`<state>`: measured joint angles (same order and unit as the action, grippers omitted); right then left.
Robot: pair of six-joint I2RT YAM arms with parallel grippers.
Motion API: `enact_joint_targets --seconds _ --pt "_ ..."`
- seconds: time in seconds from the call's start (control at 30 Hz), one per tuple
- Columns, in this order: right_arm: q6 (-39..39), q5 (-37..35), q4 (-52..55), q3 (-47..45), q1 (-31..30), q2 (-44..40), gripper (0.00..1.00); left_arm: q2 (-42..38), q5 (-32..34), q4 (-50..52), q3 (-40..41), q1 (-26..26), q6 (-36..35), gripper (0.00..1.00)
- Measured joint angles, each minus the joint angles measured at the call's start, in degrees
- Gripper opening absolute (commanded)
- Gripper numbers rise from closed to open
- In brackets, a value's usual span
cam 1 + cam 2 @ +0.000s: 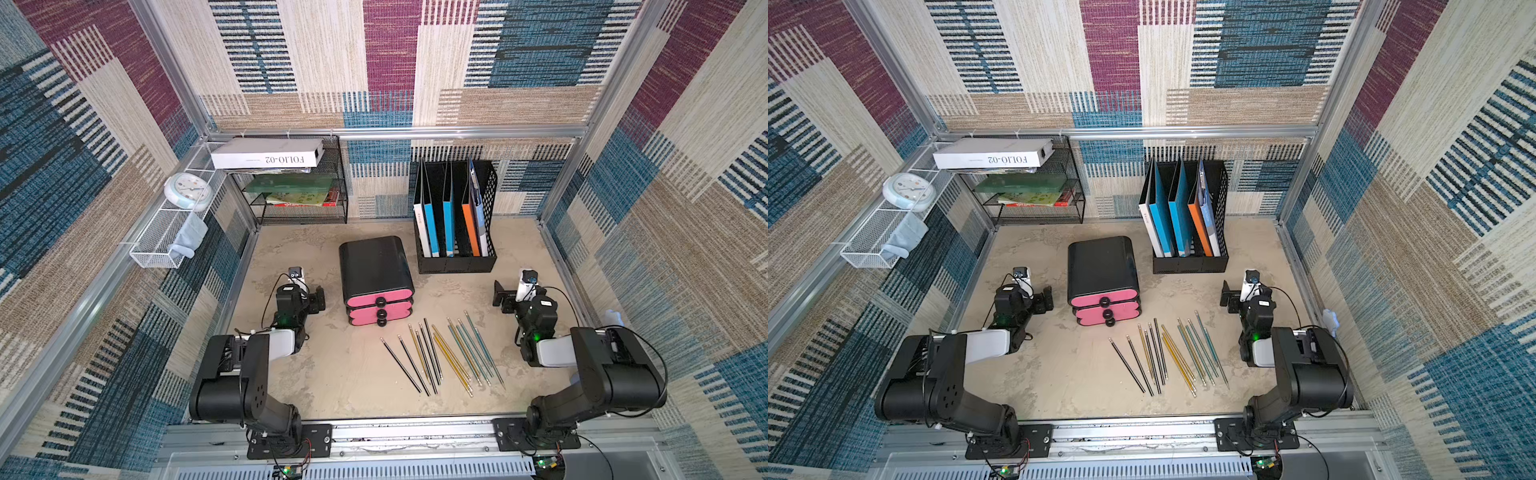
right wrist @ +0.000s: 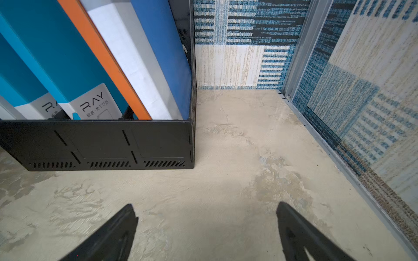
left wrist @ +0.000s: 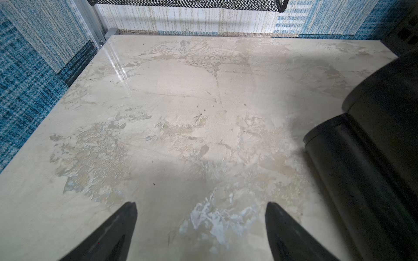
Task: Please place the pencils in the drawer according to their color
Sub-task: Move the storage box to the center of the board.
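Tabletop (image 1: 332,374) before you is mottled beige and plaster-like, with a glossy streak and pale scuffed patches in the left wrist view. Woven patchwork walls (image 1: 519,50) in blue, maroon and cream close it on three sides, held by an aluminium frame (image 1: 457,132).

Read a top view with the back wall at 12 o'clock. The drawer (image 1: 376,266), a black rounded chest with pink fronts and black knobs, stands near the centre. The pencils (image 1: 453,361) lie flat at its 5 o'clock, fanned side by side. Black ones lie toward 9, yellow in the middle, teal toward 3, and one yellow lies among the black.

Your left gripper (image 1: 318,299) is at the chest's 9 o'clock, just beside it, jaws spread wide and empty. Your right gripper (image 1: 500,297) is at 3 o'clock, well apart from the chest, jaws likewise wide with nothing between them.

A black file holder (image 1: 457,264) of folders stands at 1 o'clock and a mesh shelf (image 1: 299,208) at 11. A clock (image 1: 188,190) and a wire basket (image 1: 158,245) hang on the 9 o'clock wall.
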<state>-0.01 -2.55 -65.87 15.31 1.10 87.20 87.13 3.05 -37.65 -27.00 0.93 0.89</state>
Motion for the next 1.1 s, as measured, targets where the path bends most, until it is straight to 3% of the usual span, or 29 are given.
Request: enact_joint_targets --seconds 0.9,1.1 --pt "0.04 -0.02 0.04 -0.07 0.00 -0.26 0.99 0.07 -0.11 -0.07 -0.02 0.07 0.00 0.97" --pt "0.94 -0.96 16.59 12.11 -0.02 -8.31 1.00 -4.31 1.77 4.59 -1.77 0.92 1.33 0.98"
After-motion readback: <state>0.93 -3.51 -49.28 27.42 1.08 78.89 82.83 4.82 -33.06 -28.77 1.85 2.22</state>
